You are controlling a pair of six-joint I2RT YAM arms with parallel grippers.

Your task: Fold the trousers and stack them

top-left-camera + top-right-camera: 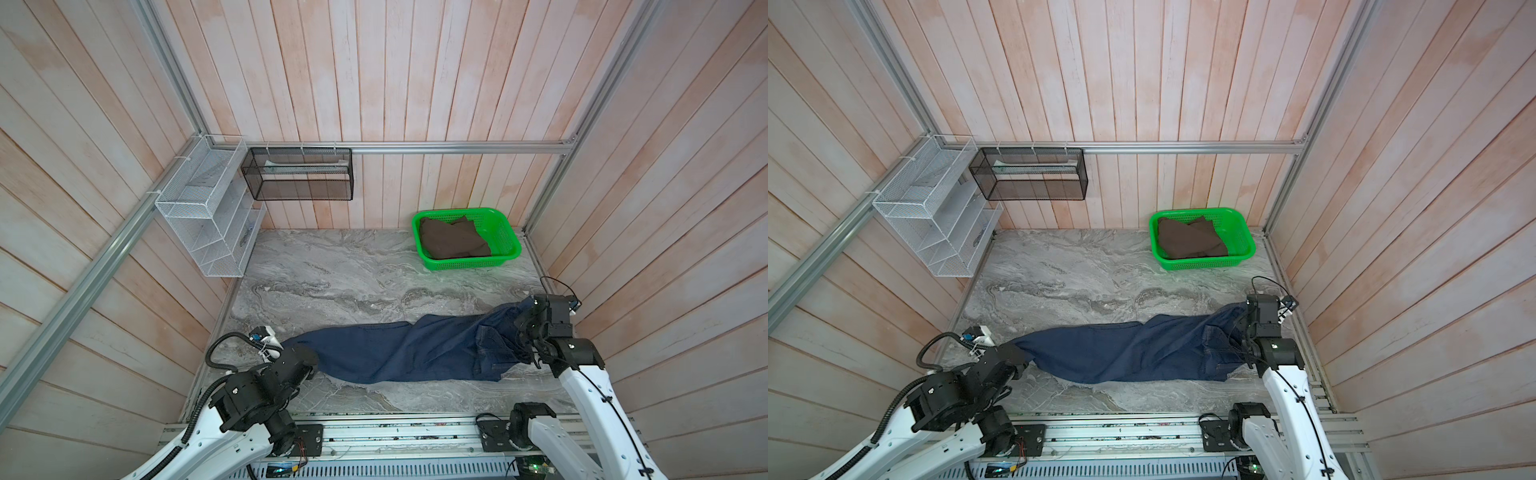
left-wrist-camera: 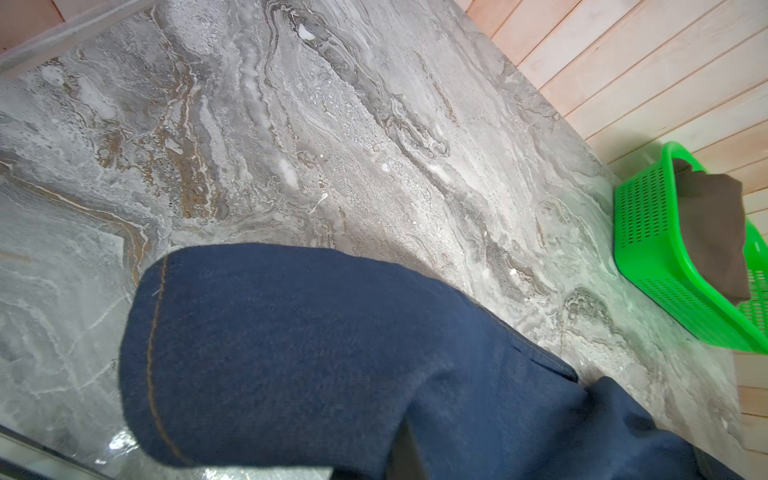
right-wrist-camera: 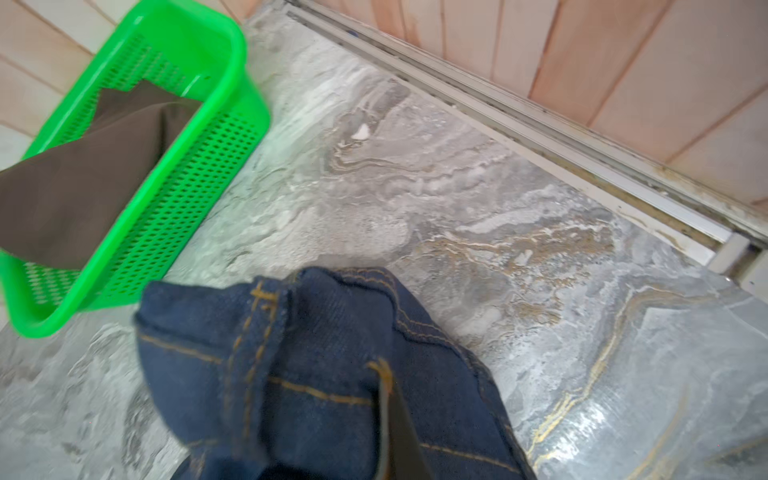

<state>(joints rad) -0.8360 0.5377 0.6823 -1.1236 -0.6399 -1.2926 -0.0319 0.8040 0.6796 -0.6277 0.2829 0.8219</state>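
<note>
The trousers (image 1: 399, 353) (image 1: 1125, 353), dark navy jeans with orange-tan stitching, lie stretched left to right across the front of the marble table (image 1: 332, 270). My left gripper (image 1: 291, 353) (image 1: 1013, 353) is shut on the leg-hem end, and denim (image 2: 291, 353) covers its jaws in the left wrist view. My right gripper (image 1: 524, 322) (image 1: 1242, 322) is shut on the bunched waistband end, which is lifted off the table near the right wall. In the right wrist view the waistband (image 3: 316, 365) drapes over the jaws, with one dark finger (image 3: 399, 428) showing through.
A green basket (image 1: 505, 224) (image 1: 1241, 226) (image 2: 648, 249) (image 3: 199, 166) holding a folded dark brown cloth (image 1: 453, 241) stands at the back right. White (image 1: 208, 216) and black (image 1: 299, 174) mesh racks hang at the back left. Panelled walls close in on three sides.
</note>
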